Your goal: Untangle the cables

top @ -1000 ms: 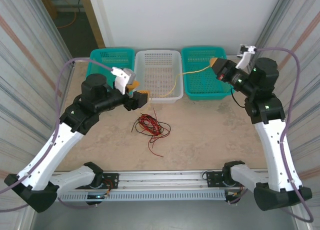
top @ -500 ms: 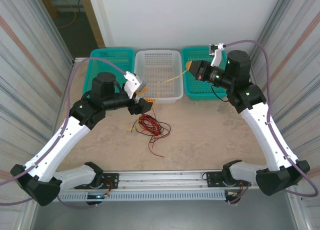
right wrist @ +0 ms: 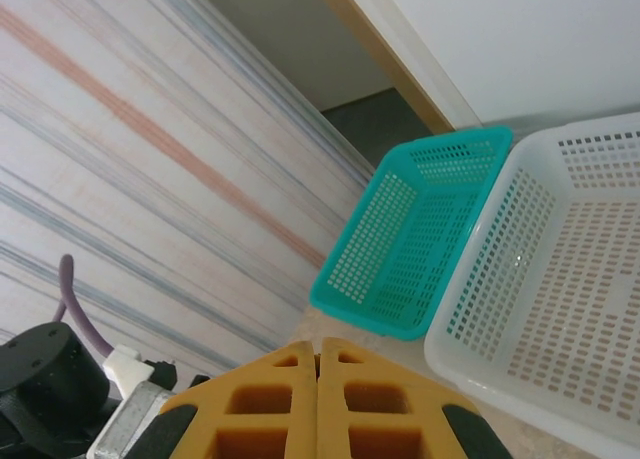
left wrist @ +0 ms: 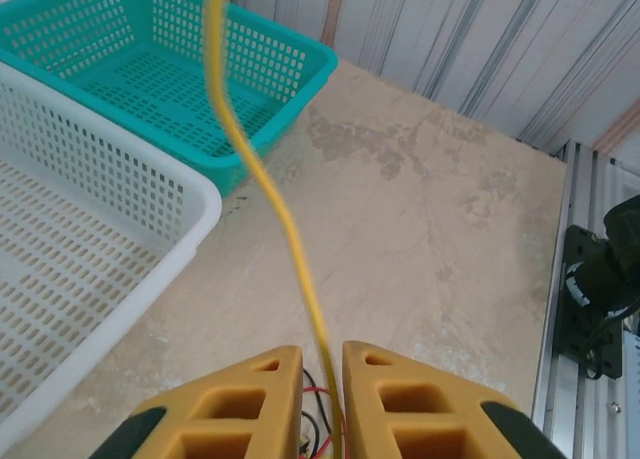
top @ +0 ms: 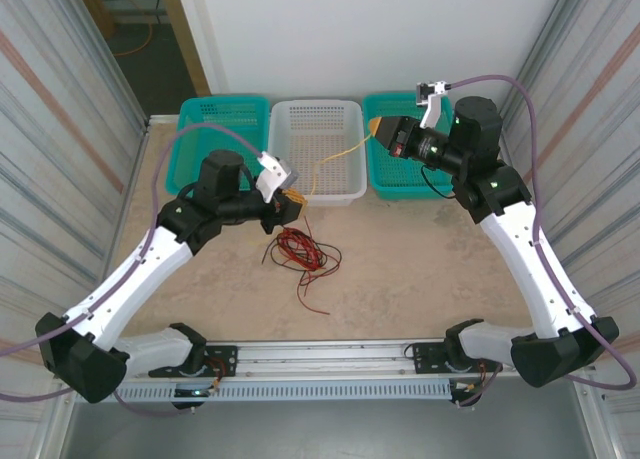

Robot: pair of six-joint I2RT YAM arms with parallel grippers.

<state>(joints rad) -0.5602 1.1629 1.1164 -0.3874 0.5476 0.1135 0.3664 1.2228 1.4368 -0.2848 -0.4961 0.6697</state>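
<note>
Tension should be kept light on yellow cable [top: 340, 156], strung at frame centre between right gripper [top: 378, 130], jaws pressed shut on it, and left gripper [left wrist: 322, 354], jaws narrowed around it, grip unclear, sparing tangle [top: 300, 251] below.

The yellow cable [left wrist: 270, 194] is a bright lemon between the orange-yellow fingers [left wrist: 240, 399] of the left gripper [left wrist: 322, 364]; the right gripper [right wrist: 318, 364] is the same orange. Below the left jaws, the red and black cables [top: 300, 249] lie on a mottled beige table [top: 420, 259]. Beyond the jaws, two teal baskets [top: 225, 101] [top: 420, 192] flank a white basket [top: 318, 104], all three with a grid of small holes. The wall [right wrist: 150, 179] is ribbed grey with a salmon stripe, and the hoses [top: 490, 78] are lilac.
</note>
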